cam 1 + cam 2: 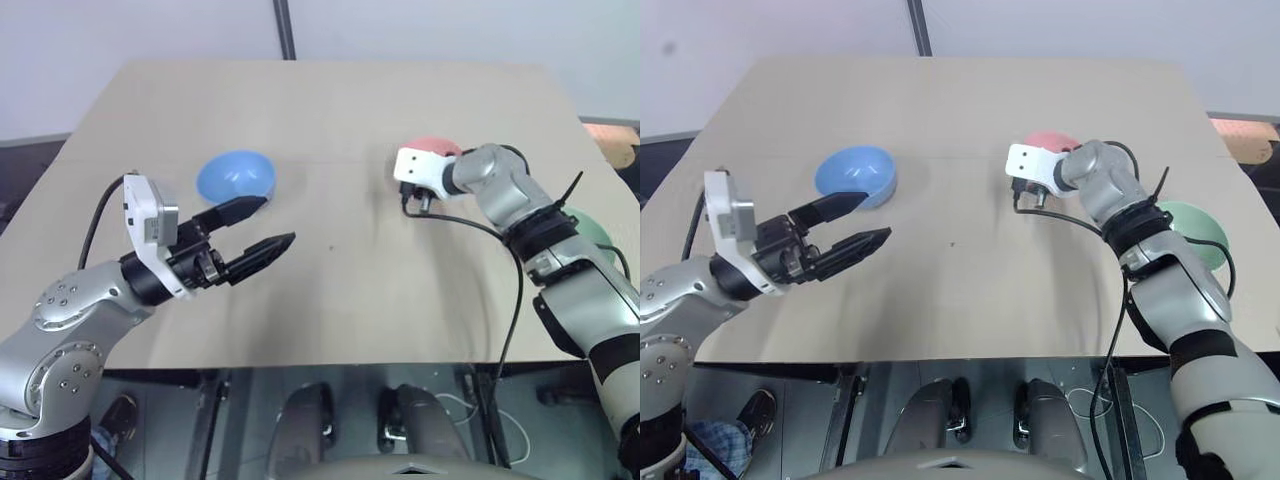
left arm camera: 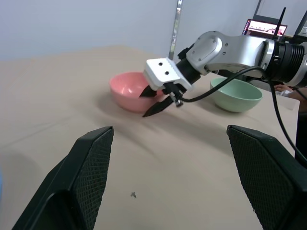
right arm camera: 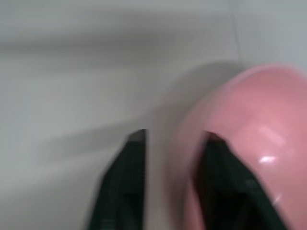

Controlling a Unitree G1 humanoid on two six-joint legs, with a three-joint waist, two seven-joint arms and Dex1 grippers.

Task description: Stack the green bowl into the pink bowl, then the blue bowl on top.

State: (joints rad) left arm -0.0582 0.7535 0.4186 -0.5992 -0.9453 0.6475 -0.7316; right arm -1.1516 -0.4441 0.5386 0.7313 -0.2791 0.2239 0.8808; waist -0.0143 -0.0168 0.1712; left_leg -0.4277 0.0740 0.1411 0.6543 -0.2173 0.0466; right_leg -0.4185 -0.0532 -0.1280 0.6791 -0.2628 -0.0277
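Note:
The pink bowl [image 1: 436, 146] sits right of centre on the tan table. My right gripper [image 2: 152, 101] is at its near rim, closing, one finger [image 3: 218, 182] inside the bowl and the other [image 3: 125, 182] outside over the table. To the right, partly behind my right forearm, lies the green bowl [image 1: 1196, 231]. At centre left rests the blue bowl [image 1: 236, 175]. My left gripper [image 1: 276, 221] hovers just in front of the blue bowl, open and empty, pointing toward the middle of the table.
The table [image 1: 330, 100] has bare surface between the bowls and at the back. A black cable [image 1: 515, 300] hangs from my right arm over the front edge. A dark pole [image 1: 285, 28] stands behind the table. A screen [image 2: 266, 27] glows beyond the right side.

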